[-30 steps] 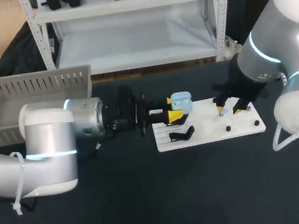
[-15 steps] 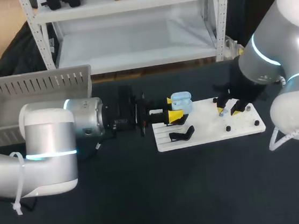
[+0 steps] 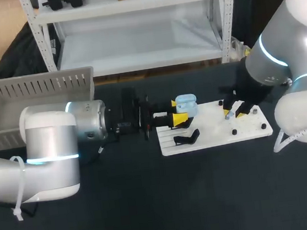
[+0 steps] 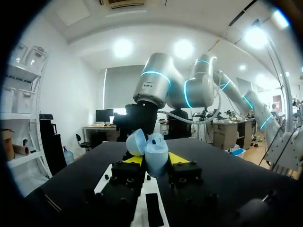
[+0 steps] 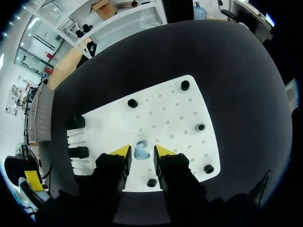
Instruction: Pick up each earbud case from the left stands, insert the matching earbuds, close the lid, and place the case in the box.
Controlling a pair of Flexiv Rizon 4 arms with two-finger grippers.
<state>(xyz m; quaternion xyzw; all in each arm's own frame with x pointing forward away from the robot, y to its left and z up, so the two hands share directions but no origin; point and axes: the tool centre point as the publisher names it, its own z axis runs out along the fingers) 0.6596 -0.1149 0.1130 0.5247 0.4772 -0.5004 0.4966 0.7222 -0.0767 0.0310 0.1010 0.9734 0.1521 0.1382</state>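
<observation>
Inside the right claw lies the earbud, grip unclear; left claw clasps earbud case.

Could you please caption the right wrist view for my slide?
Right end effector poised around blue earbud on white board.

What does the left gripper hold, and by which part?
Left gripper holds the case by its lower half's two sides; the open lid is free.
</observation>
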